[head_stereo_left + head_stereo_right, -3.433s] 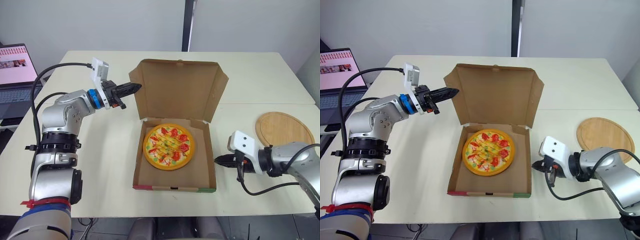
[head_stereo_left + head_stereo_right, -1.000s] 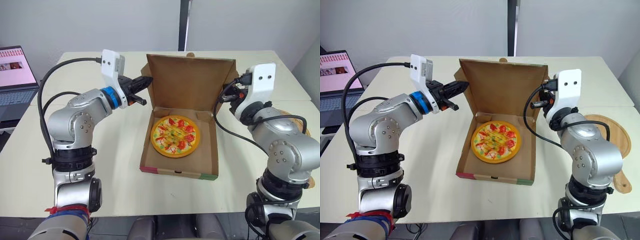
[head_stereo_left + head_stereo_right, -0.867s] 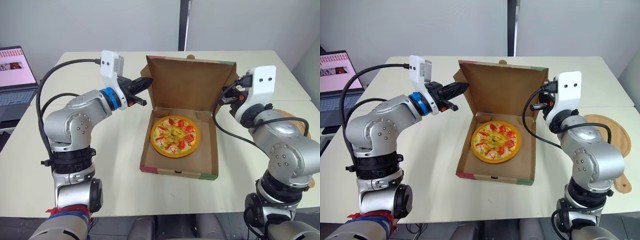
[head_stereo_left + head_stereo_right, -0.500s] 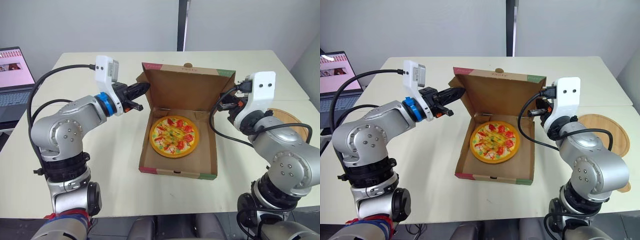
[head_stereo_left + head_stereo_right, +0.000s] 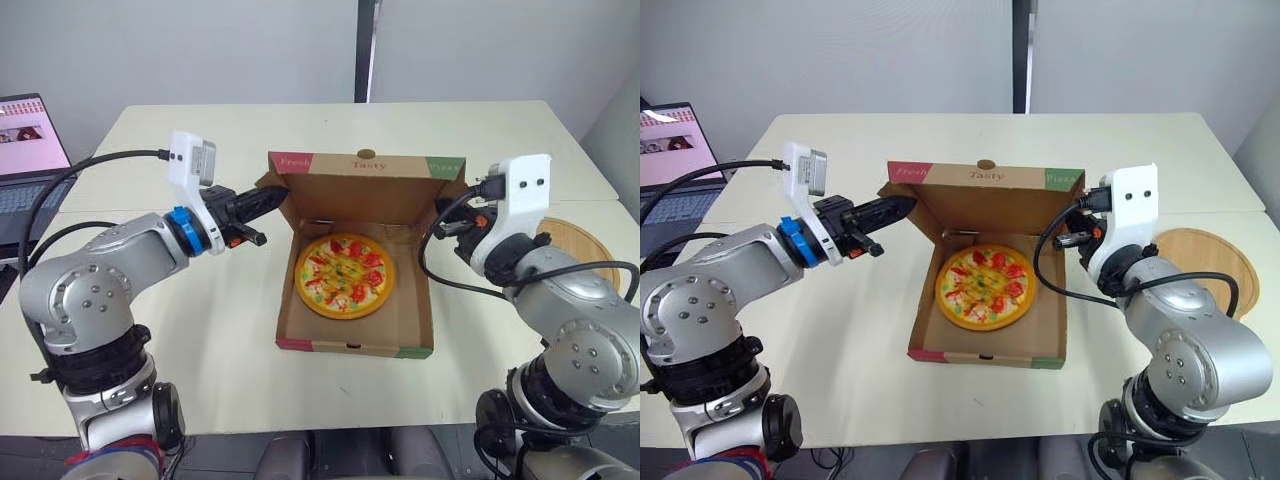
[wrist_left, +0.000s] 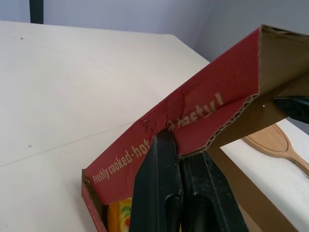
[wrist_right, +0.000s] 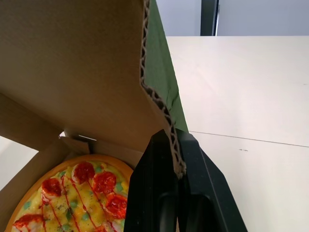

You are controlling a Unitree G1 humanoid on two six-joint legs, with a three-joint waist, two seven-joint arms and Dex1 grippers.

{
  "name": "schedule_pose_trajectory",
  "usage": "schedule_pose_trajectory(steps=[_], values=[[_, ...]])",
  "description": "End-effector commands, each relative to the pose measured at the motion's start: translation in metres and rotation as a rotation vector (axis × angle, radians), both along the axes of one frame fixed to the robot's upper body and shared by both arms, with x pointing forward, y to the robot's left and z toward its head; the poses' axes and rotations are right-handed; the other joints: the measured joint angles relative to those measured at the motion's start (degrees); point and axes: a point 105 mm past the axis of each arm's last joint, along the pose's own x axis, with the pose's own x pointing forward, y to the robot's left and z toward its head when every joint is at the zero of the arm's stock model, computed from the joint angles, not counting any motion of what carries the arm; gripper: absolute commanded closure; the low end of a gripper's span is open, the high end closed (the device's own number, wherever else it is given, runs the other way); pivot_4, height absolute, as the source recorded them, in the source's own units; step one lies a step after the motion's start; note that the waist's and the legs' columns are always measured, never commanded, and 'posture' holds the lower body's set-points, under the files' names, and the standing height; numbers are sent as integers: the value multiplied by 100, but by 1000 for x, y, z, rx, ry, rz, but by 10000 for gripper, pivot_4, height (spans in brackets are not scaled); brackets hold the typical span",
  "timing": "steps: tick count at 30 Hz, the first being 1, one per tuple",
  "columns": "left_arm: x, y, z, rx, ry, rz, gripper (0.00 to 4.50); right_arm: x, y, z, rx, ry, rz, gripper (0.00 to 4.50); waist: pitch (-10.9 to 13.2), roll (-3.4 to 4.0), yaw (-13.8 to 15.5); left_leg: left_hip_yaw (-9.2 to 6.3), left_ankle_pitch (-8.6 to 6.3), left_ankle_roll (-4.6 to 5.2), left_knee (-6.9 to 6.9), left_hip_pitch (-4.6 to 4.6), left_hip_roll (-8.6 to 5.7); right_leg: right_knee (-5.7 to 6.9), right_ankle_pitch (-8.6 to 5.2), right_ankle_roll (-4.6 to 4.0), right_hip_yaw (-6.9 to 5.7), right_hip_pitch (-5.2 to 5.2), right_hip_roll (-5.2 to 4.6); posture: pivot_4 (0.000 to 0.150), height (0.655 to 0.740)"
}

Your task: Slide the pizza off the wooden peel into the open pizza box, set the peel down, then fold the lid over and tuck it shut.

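From the head, the pizza (image 5: 344, 276) is lying in the box (image 5: 355, 340), whose lid (image 5: 365, 185) is leaning half over it. The peel (image 5: 590, 245) is lying to the right, apart. The left gripper (image 5: 272, 196) and right gripper (image 5: 452, 214) are holding the lid's corners. At the left wrist, fingers (image 6: 159, 183) are pinching its red edge. At the right wrist, fingers (image 7: 157, 193) are pinching its green edge.

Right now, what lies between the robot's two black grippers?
The brown cardboard pizza-box lid spans from left gripper to right gripper, each pinching a corner, seen in the left eye view.
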Motion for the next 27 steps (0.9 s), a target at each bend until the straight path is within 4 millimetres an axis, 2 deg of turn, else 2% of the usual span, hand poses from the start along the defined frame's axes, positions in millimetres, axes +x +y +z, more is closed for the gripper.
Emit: schedule_pose_trajectory(steps=[1, 10, 17, 23, 27], values=[[-16, -12, 9, -23, -45, -83, 45000, -14, 15, 7, -16, -55, 116, 44834, 0, 0, 2, 0, 0, 0, 0, 0, 0, 0, 0, 0, 0, 0, 0, 1500, 7400], [-26, -4, -9, -29, 4, -61, 45000, -24, 16, -6, -20, -23, 155, 44834, -1, -1, 11, -1, 0, 0, -1, 1, 0, -2, -1, -1, -1, 3, 0, 1500, 7400], [-38, -6, -28, -33, 25, -36, 45000, -30, 23, -27, 24, 33, 165, 44834, -5, -1, 7, 2, 0, 0, -5, 7, 3, -2, -2, -3, 0, 4, 0, 1500, 7400], [-48, -5, -36, -52, 28, 3, 45000, -40, 20, -44, 11, 37, 168, 44834, -9, -4, 7, 11, -1, 2, -5, 17, 6, -4, -1, -4, 2, 13, 0, 1500, 7400], [-52, -4, -39, -59, 34, 30, 45000, -46, 20, -47, 3, 24, 179, 44834, -9, -4, 12, 13, -3, 6, -5, 18, 6, -5, -1, -5, 2, 15, 0, 1500, 7400]])
